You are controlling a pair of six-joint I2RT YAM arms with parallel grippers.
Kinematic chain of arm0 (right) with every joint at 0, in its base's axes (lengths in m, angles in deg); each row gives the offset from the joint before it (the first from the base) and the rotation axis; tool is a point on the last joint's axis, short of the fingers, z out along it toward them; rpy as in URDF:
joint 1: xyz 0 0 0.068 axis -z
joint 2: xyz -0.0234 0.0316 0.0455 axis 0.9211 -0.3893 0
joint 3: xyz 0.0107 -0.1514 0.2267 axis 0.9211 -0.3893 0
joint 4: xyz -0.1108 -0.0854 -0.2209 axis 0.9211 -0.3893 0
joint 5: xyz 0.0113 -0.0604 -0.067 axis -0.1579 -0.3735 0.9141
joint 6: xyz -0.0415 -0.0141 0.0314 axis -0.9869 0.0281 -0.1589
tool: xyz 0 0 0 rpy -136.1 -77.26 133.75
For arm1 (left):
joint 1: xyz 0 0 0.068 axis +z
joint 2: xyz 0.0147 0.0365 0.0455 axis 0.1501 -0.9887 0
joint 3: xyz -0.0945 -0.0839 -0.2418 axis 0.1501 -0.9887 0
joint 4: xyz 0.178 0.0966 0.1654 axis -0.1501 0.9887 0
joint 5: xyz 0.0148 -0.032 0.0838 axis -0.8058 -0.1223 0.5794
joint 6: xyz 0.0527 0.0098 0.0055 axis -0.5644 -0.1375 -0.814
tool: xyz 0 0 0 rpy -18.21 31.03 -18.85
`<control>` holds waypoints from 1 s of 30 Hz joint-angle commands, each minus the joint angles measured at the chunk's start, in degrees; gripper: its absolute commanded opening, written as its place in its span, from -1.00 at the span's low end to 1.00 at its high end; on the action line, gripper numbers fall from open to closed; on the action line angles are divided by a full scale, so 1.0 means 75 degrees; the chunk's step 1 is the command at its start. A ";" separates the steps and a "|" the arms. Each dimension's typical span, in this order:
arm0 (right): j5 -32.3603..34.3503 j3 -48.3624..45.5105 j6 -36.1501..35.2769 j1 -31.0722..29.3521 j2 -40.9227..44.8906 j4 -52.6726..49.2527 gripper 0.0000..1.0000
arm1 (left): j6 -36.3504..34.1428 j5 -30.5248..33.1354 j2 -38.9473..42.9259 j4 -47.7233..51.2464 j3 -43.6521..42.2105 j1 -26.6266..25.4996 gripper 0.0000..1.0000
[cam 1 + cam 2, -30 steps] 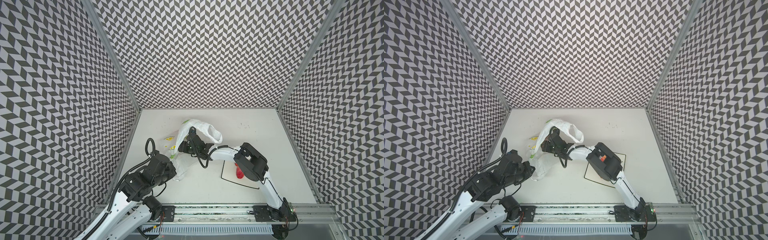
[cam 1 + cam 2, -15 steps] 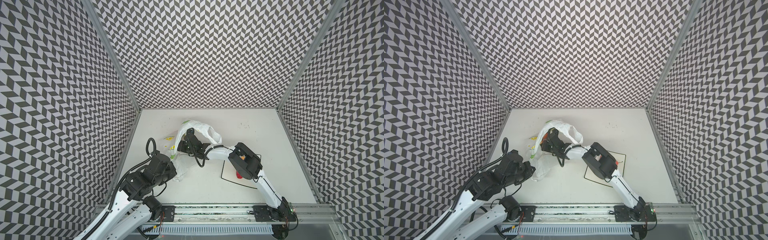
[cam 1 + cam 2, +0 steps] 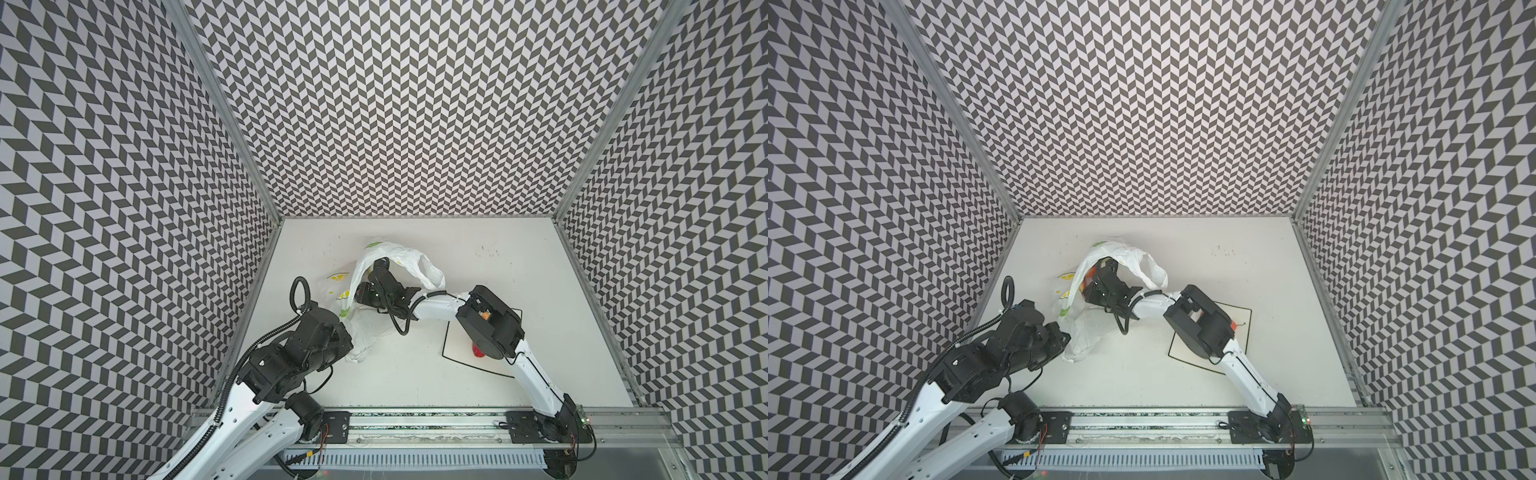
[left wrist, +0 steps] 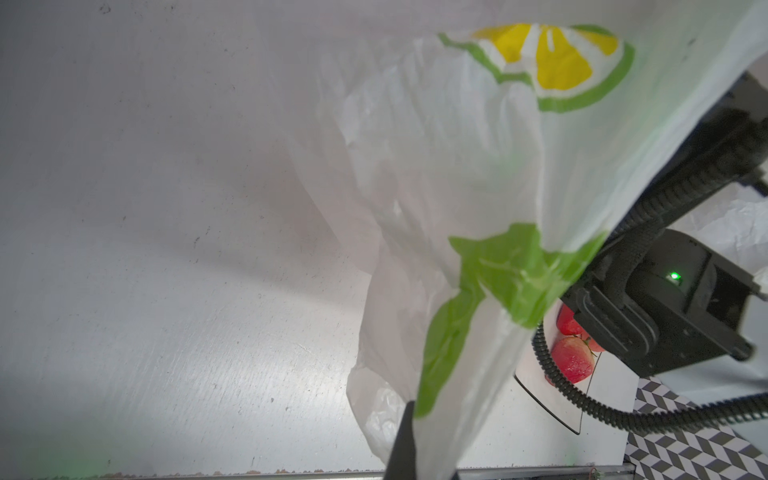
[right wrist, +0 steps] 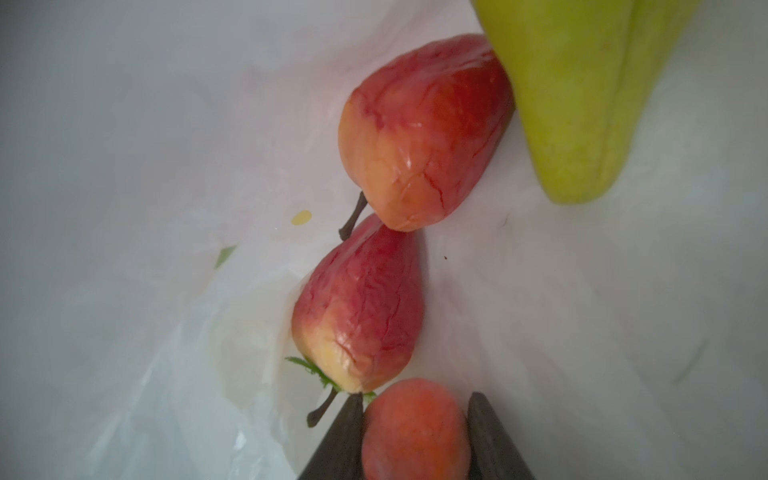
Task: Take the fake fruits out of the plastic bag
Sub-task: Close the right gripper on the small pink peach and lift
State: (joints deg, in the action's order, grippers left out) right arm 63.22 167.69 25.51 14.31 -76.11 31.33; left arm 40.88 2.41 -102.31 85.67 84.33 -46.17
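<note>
You worked on a pale surface [image 3: 478, 266] boxed in on three sides by walls [image 3: 415, 104] papered in black-and-white chevrons, with a metal rail [image 3: 415, 420] along the near edge. The plastic bag [image 3: 397, 254] stood crumpled left of the middle. A square black-rimmed plate [image 3: 445, 340] lay to its right, mostly under the right arm's elbow.

Only the right wrist view looked inside the bag. There the right pincer [image 5: 415, 399] was closing on an orange-red fruit [image 5: 415, 436]. Two red-and-yellow stemmed fruits [image 5: 361, 316] lay in line beyond it, touching end to end, and a green fruit [image 5: 582, 95] rested against the farther one. In both top views that pincer was buried in the bag's mouth, so you could not read it there.

The left wrist view alone showed the left pincer [image 4: 415, 432] clamped shut on a fold of the bag, with the film stretched away from it. It also showed some red fruit on the plate.

Open surface lay behind the bag and between the plate and the right wall. On the left, the bag sat near the wall.
</note>
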 commanded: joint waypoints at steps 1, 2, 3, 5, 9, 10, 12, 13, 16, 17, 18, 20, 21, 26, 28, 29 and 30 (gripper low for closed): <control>-0.0166 -0.0312 0.0150 -0.0061 0.0742 0.0536 -0.26 | 0.0166 0.0166 0.0032 -0.0193 0.0007 -0.0045 -1.00; -0.0227 -0.0432 0.0192 -0.0065 0.0898 0.0635 -0.27 | 0.0176 0.0171 0.0029 -0.0242 -0.0005 -0.0045 -1.00; -0.0275 -0.0596 0.0227 -0.0065 0.1046 0.0745 -0.27 | 0.0181 0.0179 0.0017 -0.0291 -0.0022 -0.0045 -1.00; -0.0357 -0.0883 0.0299 -0.0056 0.1383 0.0922 -0.28 | 0.0190 0.0182 0.0017 -0.0407 -0.0072 -0.0045 -1.00; -0.0449 -0.1341 0.0365 -0.0056 0.1892 0.1061 -0.30 | 0.0150 0.0179 -0.0028 -0.0544 -0.0156 -0.0046 -1.00; -0.0464 -0.1482 0.0383 -0.0065 0.2030 0.1110 -0.30 | 0.0147 0.0195 -0.0041 -0.0571 -0.0168 -0.0045 -1.00; -0.0507 -0.1739 0.0448 -0.0047 0.2276 0.1206 -0.31 | 0.0124 0.0228 -0.0060 -0.0623 -0.0180 -0.0046 -1.00; -0.0554 -0.1892 0.0492 -0.0053 0.2401 0.1278 -0.31 | 0.0134 0.0231 -0.0075 -0.0672 -0.0192 -0.0046 -1.00; -0.0702 -0.2293 0.0613 -0.0045 0.2755 0.1480 -0.31 | 0.0122 0.0277 -0.0071 -0.0814 -0.0243 -0.0045 -1.00; -0.0789 -0.2460 0.0708 -0.0041 0.2857 0.1613 -0.31 | 0.0111 0.0289 -0.0084 -0.0875 -0.0251 -0.0046 -1.00; -0.0858 -0.2599 0.0778 -0.0031 0.2946 0.1730 -0.31 | 0.0098 0.0294 -0.0096 -0.0931 -0.0252 -0.0039 -1.00; -0.1039 -0.2899 0.0893 -0.0030 0.3132 0.1980 -0.31 | 0.0083 0.0306 -0.0144 -0.1025 -0.0265 -0.0045 -1.00; -0.1140 -0.3018 0.0912 -0.0018 0.3201 0.2065 -0.31 | 0.0071 0.0307 -0.0177 -0.1054 -0.0263 -0.0040 -1.00; -0.1580 -0.3716 0.0818 -0.0041 0.3837 0.2184 -0.31 | 0.0018 0.0352 -0.0253 -0.1208 -0.0227 -0.0036 -1.00; -0.1675 -0.4045 0.0656 -0.0050 0.4209 0.2123 -0.31 | 0.0008 0.0365 -0.0254 -0.1241 -0.0227 -0.0043 -1.00; -0.1730 -0.4223 0.0555 -0.0046 0.4409 0.2066 -0.31 | 0.0010 0.0374 -0.0263 -0.1255 -0.0235 -0.0045 -1.00; -0.1786 -0.4354 0.0436 -0.0059 0.4594 0.1999 -0.31 | 0.0012 0.0383 -0.0253 -0.1278 -0.0239 -0.0046 -1.00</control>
State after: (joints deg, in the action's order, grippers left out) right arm 52.14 136.70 29.95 14.23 -46.82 43.09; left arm 41.06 3.52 -104.33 77.64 82.85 -46.17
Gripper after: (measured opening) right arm 0.346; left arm 0.047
